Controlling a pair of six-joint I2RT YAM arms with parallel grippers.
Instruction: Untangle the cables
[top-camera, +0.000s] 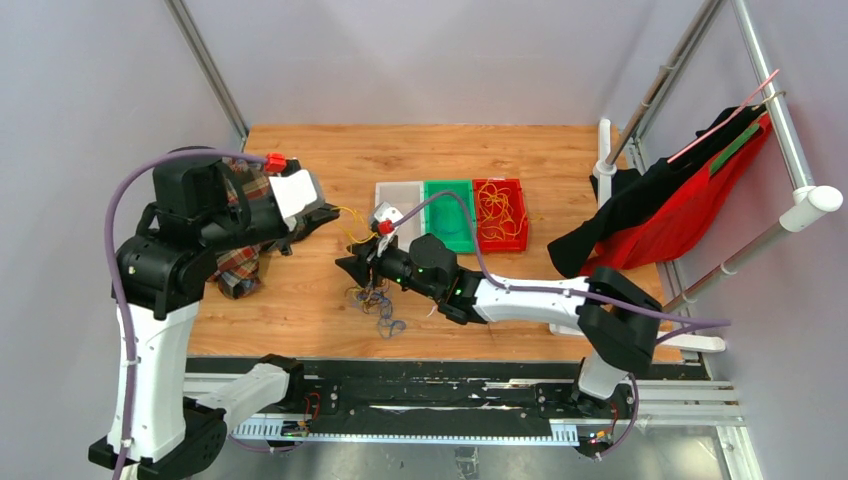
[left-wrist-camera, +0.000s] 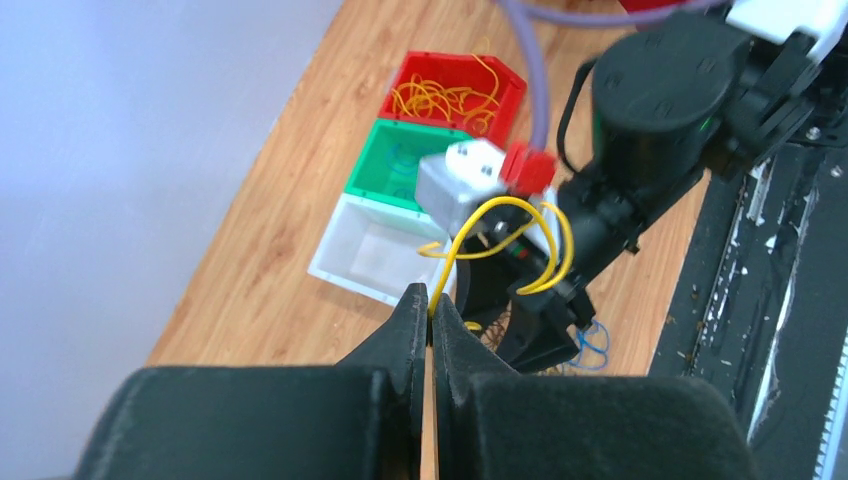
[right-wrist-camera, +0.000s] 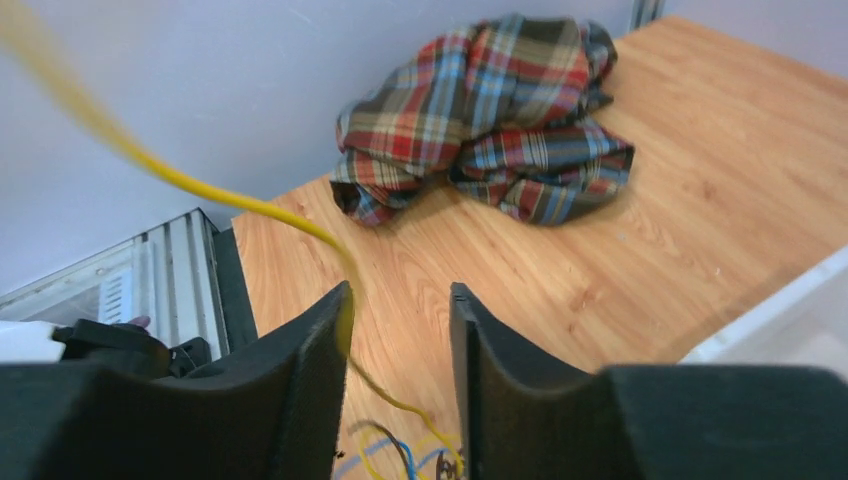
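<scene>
My left gripper (top-camera: 328, 214) is shut on a yellow cable (left-wrist-camera: 497, 226), pinched at the fingertips (left-wrist-camera: 430, 308) and held above the table. The cable loops toward my right gripper (top-camera: 350, 266), whose black fingers show in the left wrist view (left-wrist-camera: 545, 325). In the right wrist view my right gripper (right-wrist-camera: 398, 300) is open. The yellow cable (right-wrist-camera: 200, 185) runs down along its left finger (right-wrist-camera: 320, 340) into the gap. A tangle of yellow, black and blue cables (top-camera: 377, 302) lies on the wood under it and shows at the bottom of the right wrist view (right-wrist-camera: 410, 458).
A white bin (top-camera: 398, 192), a green bin (top-camera: 456, 222) and a red bin (top-camera: 516, 190) holding yellow cables stand in a row at the back. A plaid cloth (top-camera: 240, 268) lies at the left, by the left arm. Black and red clothes (top-camera: 680, 205) hang on a rack at the right.
</scene>
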